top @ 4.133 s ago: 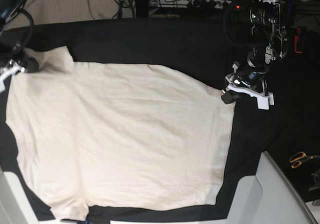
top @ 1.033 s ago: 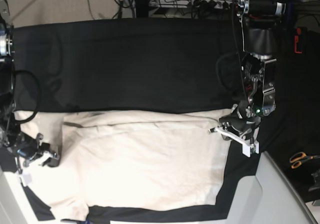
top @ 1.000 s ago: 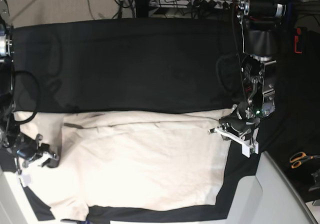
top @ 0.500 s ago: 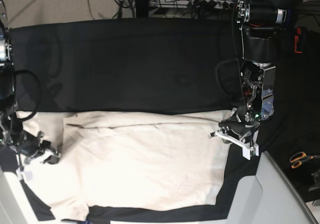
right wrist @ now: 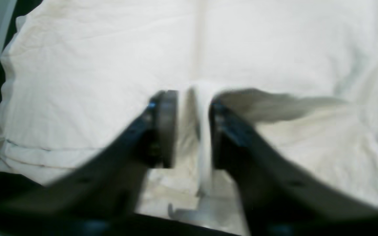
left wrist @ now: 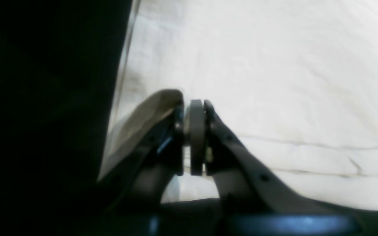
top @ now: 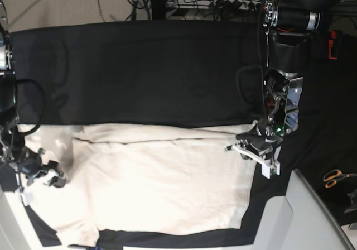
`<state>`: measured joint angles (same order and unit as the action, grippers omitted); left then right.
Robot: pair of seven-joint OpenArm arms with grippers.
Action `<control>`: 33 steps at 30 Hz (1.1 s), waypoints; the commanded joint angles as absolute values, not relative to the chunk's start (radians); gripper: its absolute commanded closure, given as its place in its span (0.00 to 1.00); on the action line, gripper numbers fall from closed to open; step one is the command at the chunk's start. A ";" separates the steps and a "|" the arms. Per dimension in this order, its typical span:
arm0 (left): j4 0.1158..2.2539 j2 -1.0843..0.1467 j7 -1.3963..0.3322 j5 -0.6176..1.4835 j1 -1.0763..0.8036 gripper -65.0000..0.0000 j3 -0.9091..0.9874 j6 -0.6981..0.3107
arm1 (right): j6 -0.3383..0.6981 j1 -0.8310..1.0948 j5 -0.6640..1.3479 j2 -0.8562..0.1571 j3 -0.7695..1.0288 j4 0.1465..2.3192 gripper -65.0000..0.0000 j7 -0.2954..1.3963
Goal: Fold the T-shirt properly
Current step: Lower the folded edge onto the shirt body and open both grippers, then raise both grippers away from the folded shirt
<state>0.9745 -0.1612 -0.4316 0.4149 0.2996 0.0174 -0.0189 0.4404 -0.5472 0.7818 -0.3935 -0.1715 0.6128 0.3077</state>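
Base view showed the T-shirt [top: 156, 177] folded over on itself: where it had earlier lain spread flat across most of the black table cover [top: 145, 71], its far half had since been brought down, so the cream cloth now covered only the near part of the table, with a long fold line running along its far side. Both arms had come down with it. Over the last second the left gripper [top: 252, 148] had shifted slightly inward along the shirt's right-hand edge, and the right gripper [top: 38, 174] had stayed at the shirt's left-hand edge, near the table's near left corner.

In the left wrist view, the left gripper [left wrist: 194, 108] had its jaws pressed together with only a thin layer between them; a flap of cream cloth rose against the outer side of one jaw, so it appeared clamped on the shirt's edge, the rest of the T-shirt [left wrist: 274, 65] lying flat beyond it.

In the right wrist view, the right gripper [right wrist: 194, 98] had its jaws parted, where a second ago they were closed. A ridge of the T-shirt [right wrist: 110, 49] stood up in the gap between them, nearer the right-hand jaw, with a loose flap trailing off past that jaw. The picture was motion-blurred, so whether either jaw touched the cloth could not be told.
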 commanded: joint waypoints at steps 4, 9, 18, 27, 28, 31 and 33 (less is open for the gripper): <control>0.992 -0.171 -0.401 0.421 0.332 1.00 0.042 -0.016 | 0.446 -0.559 0.806 -0.406 -0.160 0.621 0.34 0.179; 1.041 -0.165 -0.400 0.427 0.334 0.69 0.231 -0.021 | 0.446 -0.506 0.806 -0.409 -0.016 0.661 0.30 0.151; 1.431 -0.136 -0.406 0.519 0.186 0.69 0.349 -0.071 | 0.441 -0.193 0.806 -0.300 0.453 1.130 0.30 0.418; 1.549 -0.180 -0.407 0.628 -0.162 0.69 0.282 -0.079 | 0.295 -0.096 0.806 -0.142 0.881 1.090 0.30 0.618; 1.547 -0.185 -0.407 0.628 -0.186 0.69 0.282 -0.079 | 0.297 -0.102 0.806 -0.143 0.900 1.052 0.30 0.618; 1.547 -0.186 -0.407 0.625 -0.246 0.69 0.291 -0.079 | 0.298 -0.137 0.803 -0.159 0.920 0.929 0.30 0.615; 1.547 -0.197 -0.407 0.627 -0.275 0.69 0.289 -0.079 | 0.300 -0.170 0.803 -0.199 0.920 0.829 0.30 0.607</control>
